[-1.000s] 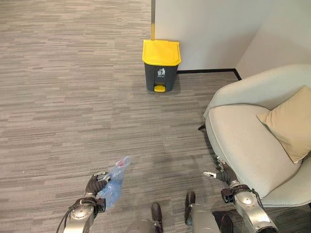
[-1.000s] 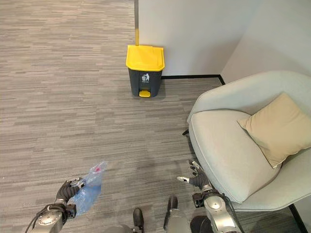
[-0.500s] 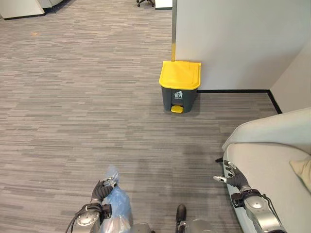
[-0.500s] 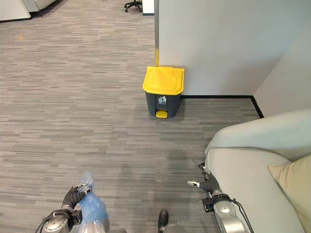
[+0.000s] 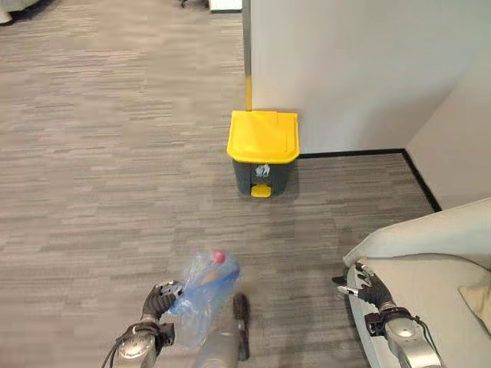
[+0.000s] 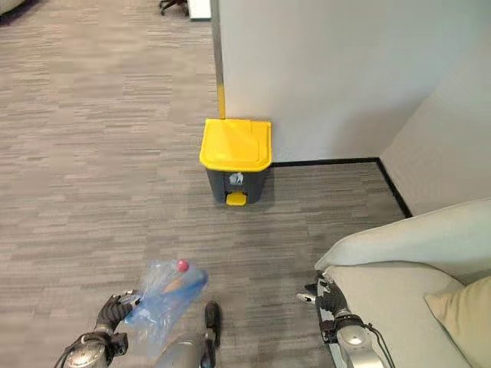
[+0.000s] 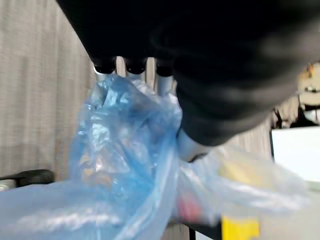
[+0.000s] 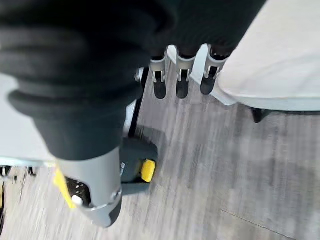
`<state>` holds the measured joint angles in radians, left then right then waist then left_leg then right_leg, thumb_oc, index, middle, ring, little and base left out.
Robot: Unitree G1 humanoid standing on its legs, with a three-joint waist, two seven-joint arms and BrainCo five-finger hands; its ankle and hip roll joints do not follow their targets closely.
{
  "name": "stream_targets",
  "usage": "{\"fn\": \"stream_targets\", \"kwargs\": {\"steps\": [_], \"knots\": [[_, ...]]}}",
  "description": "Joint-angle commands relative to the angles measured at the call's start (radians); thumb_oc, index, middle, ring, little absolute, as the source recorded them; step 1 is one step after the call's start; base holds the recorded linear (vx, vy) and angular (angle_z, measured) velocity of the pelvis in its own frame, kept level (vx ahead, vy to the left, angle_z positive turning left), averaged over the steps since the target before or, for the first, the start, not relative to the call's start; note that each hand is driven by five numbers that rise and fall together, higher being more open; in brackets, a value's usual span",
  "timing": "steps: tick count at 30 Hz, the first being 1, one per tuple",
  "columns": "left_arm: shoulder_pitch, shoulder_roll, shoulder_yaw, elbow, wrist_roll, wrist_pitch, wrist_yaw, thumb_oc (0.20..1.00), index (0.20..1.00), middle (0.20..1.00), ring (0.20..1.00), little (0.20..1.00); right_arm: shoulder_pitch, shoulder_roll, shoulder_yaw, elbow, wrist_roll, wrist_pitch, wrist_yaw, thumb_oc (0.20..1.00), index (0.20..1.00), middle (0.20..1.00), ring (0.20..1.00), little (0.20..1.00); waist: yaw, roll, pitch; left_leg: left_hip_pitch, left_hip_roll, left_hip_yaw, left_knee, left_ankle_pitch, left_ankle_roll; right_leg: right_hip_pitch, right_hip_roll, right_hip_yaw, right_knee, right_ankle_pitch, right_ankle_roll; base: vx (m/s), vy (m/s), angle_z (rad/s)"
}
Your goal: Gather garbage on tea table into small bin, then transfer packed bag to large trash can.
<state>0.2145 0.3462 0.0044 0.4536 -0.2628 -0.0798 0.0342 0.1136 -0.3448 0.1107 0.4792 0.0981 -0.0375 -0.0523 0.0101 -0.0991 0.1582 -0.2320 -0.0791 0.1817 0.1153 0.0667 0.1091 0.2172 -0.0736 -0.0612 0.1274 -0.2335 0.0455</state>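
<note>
A translucent blue garbage bag hangs from my left hand at the lower left, swung out to the right of it. Something pink and something yellowish show through the plastic. In the left wrist view my fingers are curled into the bag. The large trash can, dark grey with a shut yellow lid and a yellow pedal, stands ahead against the wall. My right hand hangs at the lower right beside the armchair, fingers relaxed and holding nothing.
A pale armchair with a tan cushion takes up the lower right, close to my right hand. A white wall with a corner post stands behind the trash can. Grey striped carpet stretches to the left and ahead.
The whole view has shifted as the camera moved; the trash can now sits nearer the middle. The bag has swung up and to the right of my left hand.
</note>
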Motion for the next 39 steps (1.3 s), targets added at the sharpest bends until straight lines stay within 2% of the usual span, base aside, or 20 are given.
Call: {"fn": "stream_targets", "kwargs": {"steps": [1, 3, 4, 9, 10, 13, 15, 17, 18, 19, 21, 22, 23, 26, 29, 32, 35, 37, 39], "knots": [[-0.034, 0.058, 0.015, -0.060, -0.008, -0.047, 0.000, 0.200, 0.200, 0.200, 0.200, 0.200, -0.065, -0.020, 0.010, -0.001, -0.012, -0.029, 0.005, 1.000, 1.000, 1.000, 1.000, 1.000, 0.039, 0.008, 0.001, 0.010, 0.038, -0.043, 0.077, -0.137, -0.080, -0.145, -0.033, 0.021, 0.091, 0.103, 0.078, 0.31, 0.222, -0.20], [-0.048, 0.068, 0.015, -0.053, -0.013, -0.048, 0.005, 0.200, 0.200, 0.200, 0.200, 0.200, -0.076, -0.017, 0.015, -0.006, -0.011, -0.032, 0.005, 1.000, 1.000, 1.000, 1.000, 1.000, 0.033, 0.014, 0.003, 0.034, 0.029, -0.042, 0.066, -0.160, -0.064, -0.204, -0.034, 0.033, 0.162, 0.137, 0.093, 0.24, 0.151, -0.14], [-0.052, 0.071, 0.014, -0.052, -0.018, -0.050, 0.010, 0.200, 0.200, 0.200, 0.200, 0.200, -0.083, -0.014, 0.020, -0.009, -0.012, -0.030, 0.005, 1.000, 1.000, 1.000, 1.000, 1.000, 0.024, 0.024, 0.013, 0.079, 0.024, -0.041, 0.051, -0.184, -0.052, -0.267, -0.036, 0.019, 0.184, 0.150, 0.089, 0.21, 0.108, -0.08], [-0.057, 0.075, 0.009, -0.043, -0.027, -0.053, 0.014, 0.200, 0.200, 0.200, 0.200, 0.200, -0.096, -0.023, 0.026, -0.012, -0.005, -0.029, 0.005, 1.000, 1.000, 1.000, 1.000, 1.000, 0.001, 0.051, 0.033, 0.150, 0.030, -0.054, 0.006, -0.200, -0.052, -0.391, -0.021, -0.032, 0.156, 0.162, 0.071, 0.23, 0.056, -0.11], [-0.055, 0.074, 0.009, -0.041, -0.031, -0.052, 0.016, 0.200, 0.200, 0.200, 0.200, 0.200, -0.093, -0.023, 0.030, -0.016, -0.003, -0.027, 0.005, 1.000, 1.000, 1.000, 1.000, 1.000, -0.011, 0.053, 0.045, 0.185, 0.026, -0.056, -0.006, -0.212, -0.054, -0.437, -0.032, -0.073, 0.113, 0.186, 0.071, 0.27, -0.019, 0.20], [-0.060, 0.068, 0.014, -0.026, -0.034, -0.055, 0.018, 0.200, 0.200, 0.200, 0.200, 0.200, -0.089, -0.025, 0.031, -0.007, -0.013, -0.024, 0.002, 1.000, 1.000, 1.000, 1.000, 1.000, -0.032, 0.054, 0.063, 0.245, 0.020, -0.078, -0.019, -0.234, -0.068, -0.473, -0.042, -0.134, 0.034, 0.219, 0.080, 0.34, -0.072, 0.07], [-0.058, 0.064, 0.011, -0.029, -0.028, -0.061, 0.013, 0.200, 0.200, 0.200, 0.200, 0.200, -0.069, -0.028, 0.018, -0.001, -0.008, -0.023, 0.001, 1.000, 1.000, 1.000, 1.000, 1.000, -0.050, 0.053, 0.061, 0.302, 0.025, -0.113, -0.026, -0.266, -0.088, -0.485, -0.040, -0.118, 0.020, 0.228, 0.089, 0.49, -0.200, 0.30], [-0.052, 0.063, 0.005, -0.033, -0.019, -0.056, 0.007, 0.200, 0.200, 0.200, 0.200, 0.200, -0.056, -0.025, 0.009, 0.005, -0.002, -0.028, -0.001, 1.000, 1.000, 1.000, 1.000, 1.000, -0.055, 0.048, 0.045, 0.318, 0.033, -0.124, -0.007, -0.277, -0.108, -0.453, -0.033, -0.108, 0.012, 0.234, 0.070, 0.37, -0.200, 0.68], [-0.055, 0.061, 0.004, -0.031, -0.021, -0.055, 0.008, 0.200, 0.200, 0.200, 0.200, 0.200, -0.054, -0.029, 0.004, 0.012, 0.001, -0.028, -0.006, 1.000, 1.000, 1.000, 1.000, 1.000, -0.058, 0.047, 0.038, 0.309, 0.039, -0.128, 0.015, -0.259, -0.125, -0.445, -0.034, -0.116, 0.006, 0.238, 0.063, 0.18, -0.115, 0.92], [-0.055, 0.061, 0.004, -0.031, -0.021, -0.054, 0.008, 0.200, 0.200, 0.200, 0.200, 0.200, -0.054, -0.029, 0.004, 0.012, 0.001, -0.029, -0.006, 1.000, 1.000, 1.000, 1.000, 1.000, -0.059, 0.047, 0.038, 0.308, 0.039, -0.128, 0.015, -0.259, -0.125, -0.445, -0.034, -0.117, 0.006, 0.238, 0.063, 0.16, -0.156, 0.94], [-0.054, 0.054, -0.003, -0.036, -0.026, -0.047, -0.002, 0.200, 0.200, 0.200, 0.200, 0.200, -0.035, -0.040, -0.012, 0.006, 0.014, -0.032, -0.013, 1.000, 1.000, 1.000, 1.000, 1.000, -0.067, 0.047, 0.020, 0.285, 0.092, -0.107, 0.098, -0.220, -0.167, -0.399, -0.024, -0.150, -0.007, 0.211, 0.036, 0.23, -0.223, 0.61], [-0.053, 0.053, -0.003, -0.037, -0.026, -0.047, -0.002, 0.200, 0.200, 0.200, 0.200, 0.200, -0.034, -0.040, -0.012, 0.006, 0.014, -0.032, -0.013, 1.000, 1.000, 1.000, 1.000, 1.000, -0.069, 0.049, 0.020, 0.284, 0.094, -0.109, 0.102, -0.222, -0.168, -0.398, -0.023, -0.152, -0.008, 0.211, 0.035, 0.26, -0.219, 0.34], [-0.063, 0.050, -0.006, -0.032, -0.031, -0.047, -0.002, 0.200, 0.200, 0.200, 0.200, 0.200, -0.032, -0.043, -0.013, 0.009, 0.014, -0.034, -0.014, 1.000, 1.000, 1.000, 1.000, 1.000, -0.073, 0.050, 0.013, 0.284, 0.114, -0.099, 0.123, -0.198, -0.178, -0.381, -0.013, -0.161, -0.010, 0.194, 0.024, 0.14, -0.114, 0.37], [-0.074, 0.040, -0.020, -0.020, -0.035, -0.046, -0.002, 0.200, 0.200, 0.200, 0.200, 0.200, -0.034, -0.050, -0.015, 0.027, 0.016, -0.029, -0.022, 1.000, 1.000, 1.000, 1.000, 1.000, -0.078, 0.052, 0.010, 0.253, 0.146, -0.068, 0.161, -0.170, -0.173, -0.338, -0.008, -0.174, -0.018, 0.160, 0.009, 0.16, -0.092, 0.17], [-0.069, 0.037, -0.020, -0.020, -0.034, -0.045, -0.001, 0.200, 0.200, 0.200, 0.200, 0.200, -0.038, -0.053, -0.017, 0.031, 0.018, -0.028, -0.025, 1.000, 1.000, 1.000, 1.000, 1.000, -0.066, 0.040, 0.010, 0.188, 0.149, -0.040, 0.112, -0.197, -0.159, -0.298, -0.023, -0.176, -0.037, 0.141, 0.018, 0.16, 0.006, 0.05], [-0.061, 0.040, -0.017, -0.021, -0.033, -0.043, 0.005, 0.200, 0.200, 0.200, 0.200, 0.200, -0.043, -0.063, -0.014, 0.033, 0.007, -0.027, -0.031, 1.000, 1.000, 1.000, 1.000, 1.000, -0.033, 0.047, 0.025, 0.092, 0.191, -0.050, 0.013, -0.076, -0.193, -0.246, -0.021, -0.164, -0.047, 0.118, 0.019, 0.16, 0.084, -0.10], [-0.058, 0.039, -0.017, -0.025, -0.031, -0.045, 0.012, 0.200, 0.200, 0.200, 0.200, 0.200, -0.035, -0.062, -0.019, 0.041, -0.005, -0.024, -0.041, 1.000, 1.000, 1.000, 1.000, 1.000, -0.021, 0.057, 0.031, 0.057, 0.232, -0.055, -0.069, 0.017, -0.221, -0.201, -0.022, -0.154, -0.046, 0.096, 0.026, 0.19, 0.163, -0.39], [-0.063, 0.037, -0.023, -0.027, -0.024, -0.046, 0.013, 0.200, 0.200, 0.200, 0.200, 0.200, -0.029, -0.059, -0.029, 0.045, -0.004, -0.021, -0.043, 1.000, 1.000, 1.000, 1.000, 1.000, -0.025, 0.060, 0.029, 0.043, 0.241, -0.021, -0.074, 0.032, -0.224, -0.178, -0.037, -0.151, -0.053, 0.092, 0.034, 0.20, 0.261, -0.08], [-0.058, 0.038, -0.021, -0.032, -0.023, -0.047, 0.008, 0.200, 0.200, 0.200, 0.200, 0.200, -0.028, -0.054, -0.031, 0.045, -0.009, -0.018, -0.035, 1.000, 1.000, 1.000, 1.000, 1.000, -0.025, 0.070, 0.018, 0.070, 0.238, -0.018, -0.094, 0.015, -0.217, -0.169, -0.045, -0.139, -0.057, 0.092, 0.045, 0.18, 0.269, -0.17]]}}
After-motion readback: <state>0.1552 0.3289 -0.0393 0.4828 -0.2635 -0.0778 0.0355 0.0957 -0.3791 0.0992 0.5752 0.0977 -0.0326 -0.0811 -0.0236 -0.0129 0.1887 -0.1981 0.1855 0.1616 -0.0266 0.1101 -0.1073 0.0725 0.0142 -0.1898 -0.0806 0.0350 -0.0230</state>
